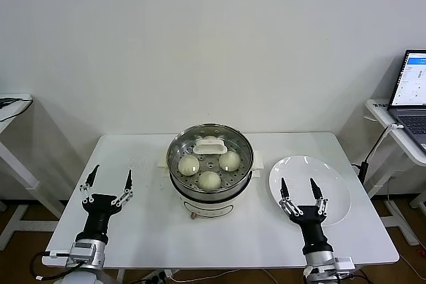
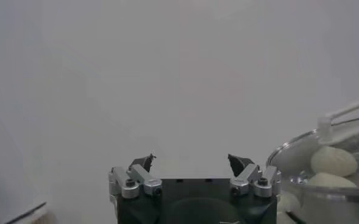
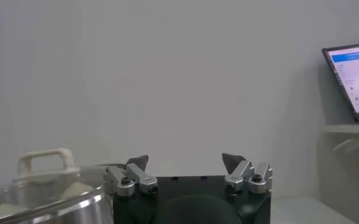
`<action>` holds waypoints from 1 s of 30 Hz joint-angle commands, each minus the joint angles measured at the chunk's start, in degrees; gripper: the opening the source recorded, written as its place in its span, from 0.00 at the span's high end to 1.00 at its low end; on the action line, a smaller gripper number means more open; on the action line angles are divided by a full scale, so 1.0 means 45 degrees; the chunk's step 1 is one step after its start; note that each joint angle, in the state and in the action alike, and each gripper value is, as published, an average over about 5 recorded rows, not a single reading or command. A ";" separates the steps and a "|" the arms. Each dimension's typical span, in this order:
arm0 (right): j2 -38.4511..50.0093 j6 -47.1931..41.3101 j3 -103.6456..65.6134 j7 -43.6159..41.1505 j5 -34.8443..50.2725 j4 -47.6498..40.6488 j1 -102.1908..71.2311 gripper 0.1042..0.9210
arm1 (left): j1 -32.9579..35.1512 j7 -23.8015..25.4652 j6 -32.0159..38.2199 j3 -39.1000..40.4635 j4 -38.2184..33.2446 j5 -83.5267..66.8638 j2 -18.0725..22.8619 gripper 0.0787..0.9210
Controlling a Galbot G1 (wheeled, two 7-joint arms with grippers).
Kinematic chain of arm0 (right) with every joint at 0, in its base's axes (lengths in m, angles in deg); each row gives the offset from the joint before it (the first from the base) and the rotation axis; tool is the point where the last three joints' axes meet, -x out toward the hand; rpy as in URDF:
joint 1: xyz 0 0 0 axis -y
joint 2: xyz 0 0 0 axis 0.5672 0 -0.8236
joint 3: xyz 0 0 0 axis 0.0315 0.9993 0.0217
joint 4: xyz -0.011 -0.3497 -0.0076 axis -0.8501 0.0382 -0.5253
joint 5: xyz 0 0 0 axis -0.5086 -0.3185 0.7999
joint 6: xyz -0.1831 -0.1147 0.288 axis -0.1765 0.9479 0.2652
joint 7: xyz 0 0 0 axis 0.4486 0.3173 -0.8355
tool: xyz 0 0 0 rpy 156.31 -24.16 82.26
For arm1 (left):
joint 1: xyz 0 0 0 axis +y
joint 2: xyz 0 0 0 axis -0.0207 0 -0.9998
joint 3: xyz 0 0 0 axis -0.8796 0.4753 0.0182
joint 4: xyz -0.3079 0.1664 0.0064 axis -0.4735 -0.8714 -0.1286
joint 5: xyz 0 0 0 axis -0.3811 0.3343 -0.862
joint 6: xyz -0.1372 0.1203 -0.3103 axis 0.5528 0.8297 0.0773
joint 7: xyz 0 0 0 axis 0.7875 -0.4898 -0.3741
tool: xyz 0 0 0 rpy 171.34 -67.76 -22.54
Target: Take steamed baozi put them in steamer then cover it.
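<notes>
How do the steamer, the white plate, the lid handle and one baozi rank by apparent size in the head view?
1. Steamer, though the white plate looks nearly as wide, so these two are close.
2. White plate.
3. Lid handle and baozi: too alike to rank.

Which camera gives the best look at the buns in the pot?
The head view: looking down through the glass lid, it shows three buns. The left wrist view catches them from the side; the right wrist view shows only pale shapes under the lid.

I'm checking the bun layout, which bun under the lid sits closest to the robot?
The front bun, lowest of the three visible under the cover; the other two sit farther back, on either side.
</notes>
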 commanded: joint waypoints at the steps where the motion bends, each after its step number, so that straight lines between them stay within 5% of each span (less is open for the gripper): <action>1: -0.0008 -0.0252 0.0039 0.0021 -0.0119 0.0271 0.0005 0.12 | 0.0283 0.0054 0.0459 -0.0245 0.0445 -0.0756 0.0240 0.12; 30: -0.0058 -0.0887 0.0017 0.0278 -0.0592 0.0385 0.0061 0.12 | 0.0194 0.0120 0.0525 -0.0160 0.0649 -0.0592 0.0229 0.12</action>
